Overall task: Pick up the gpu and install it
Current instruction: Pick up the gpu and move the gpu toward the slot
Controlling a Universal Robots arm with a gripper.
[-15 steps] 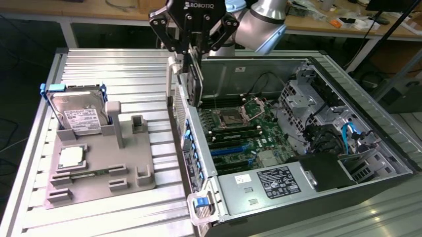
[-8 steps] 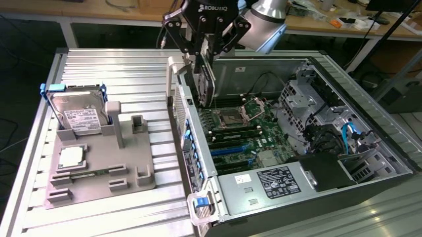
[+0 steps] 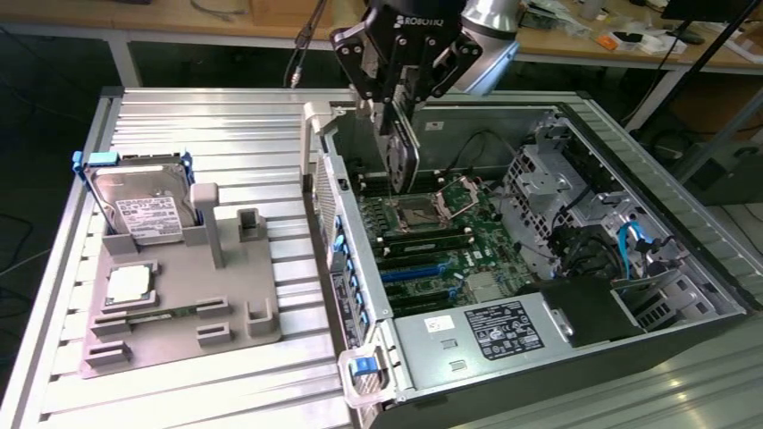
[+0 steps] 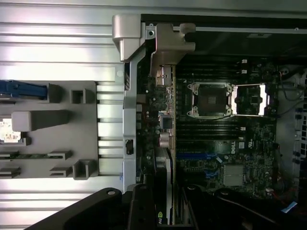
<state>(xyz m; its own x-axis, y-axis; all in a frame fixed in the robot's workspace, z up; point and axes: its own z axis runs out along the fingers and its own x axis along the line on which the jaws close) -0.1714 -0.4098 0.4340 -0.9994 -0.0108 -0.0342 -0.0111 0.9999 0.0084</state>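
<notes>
Gripper (image 3: pixel 399 112): clamped on gpu (image 3: pixel 406 156); fingertips mask card's upper edge.
Gpu: hangs on edge inside open case (image 3: pixel 674 213), above board (image 3: pixel 441 241), near wall on exterior view's left; contact with slot cannot be told.
Wrist view: gpu (image 4: pixel 163 182) edge-on; gripper (image 4: pixel 165 213) cut off by frame.
Holder (image 3: pixel 179 295): grey; drive (image 3: pixel 143 201) upright, chip (image 3: pixel 129 284) flat; labels unreadable.
Surface (image 3: pixel 214 125): ribbed aluminium, carries holder and case.
Room: cluttered benches (image 3: pixel 238 25) behind, cropped.

The gripper (image 3: pixel 402 112) hides the upper edge of the gpu (image 3: pixel 406 163). Print on the hard drive (image 3: pixel 141 210) is too small to read.
</notes>
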